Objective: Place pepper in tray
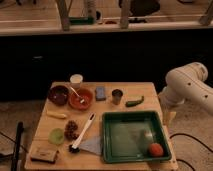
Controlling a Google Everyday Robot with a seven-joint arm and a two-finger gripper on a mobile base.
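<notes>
The pepper (pixel 134 101), small, slender and dark green, lies on the wooden table just beyond the far right corner of the tray. The tray (pixel 125 137) is a large dark green rectangle with a raised rim at the table's front right, and an orange round fruit (pixel 156 149) sits in its near right corner. My white arm comes in from the right. Its gripper (pixel 169 116) hangs high off the table's right edge, beside the tray's far right corner and to the right of the pepper. It holds nothing that I can see.
On the table stand a metal cup (pixel 117 96), a blue-grey block (pixel 100 92), an orange bowl with a spoon (pixel 81 98), a dark bowl (pixel 58 95) and a white cup (pixel 76 80). In front lie a pale banana (pixel 56 115), a brush (pixel 82 132) and a sponge (pixel 44 154).
</notes>
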